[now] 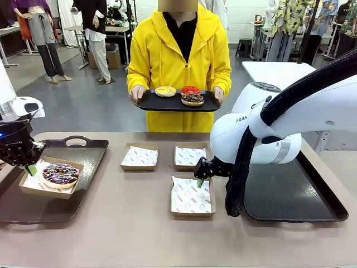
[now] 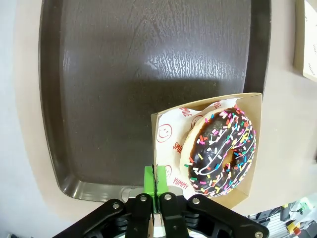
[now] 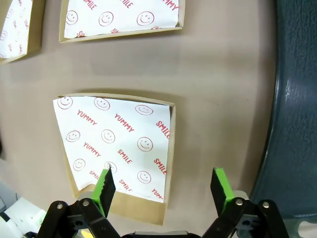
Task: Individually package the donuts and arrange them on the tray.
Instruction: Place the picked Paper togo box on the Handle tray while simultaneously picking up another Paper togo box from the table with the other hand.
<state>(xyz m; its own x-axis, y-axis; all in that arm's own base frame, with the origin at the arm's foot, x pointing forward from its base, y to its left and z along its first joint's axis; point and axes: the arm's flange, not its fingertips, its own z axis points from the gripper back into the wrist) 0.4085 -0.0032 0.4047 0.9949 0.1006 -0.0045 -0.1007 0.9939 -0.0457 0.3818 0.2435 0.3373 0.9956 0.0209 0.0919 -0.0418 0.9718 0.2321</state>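
Note:
A chocolate donut with coloured sprinkles (image 1: 60,175) (image 2: 220,151) lies in a paper-lined cardboard box (image 1: 33,183) (image 2: 171,126) held above the left dark tray (image 1: 83,162) (image 2: 124,74). My left gripper (image 1: 28,166) (image 2: 155,181) is shut on that box's rim. My right gripper (image 1: 200,180) (image 3: 163,184) hangs open over the edge of a paper-lined box with nothing in it (image 1: 191,196) (image 3: 119,146). Across the table, a person holds a black tray (image 1: 150,104) carrying a yellow-glazed donut (image 1: 165,91), a red-glazed donut (image 1: 190,89) and a dark chocolate donut (image 1: 192,100).
Two more lined boxes (image 1: 139,157) (image 1: 190,156) sit mid-table, seen too in the right wrist view (image 3: 121,17). A second dark tray (image 1: 301,195) (image 3: 297,99) lies at the right under my right arm. The bare tabletop (image 1: 122,223) runs along the front.

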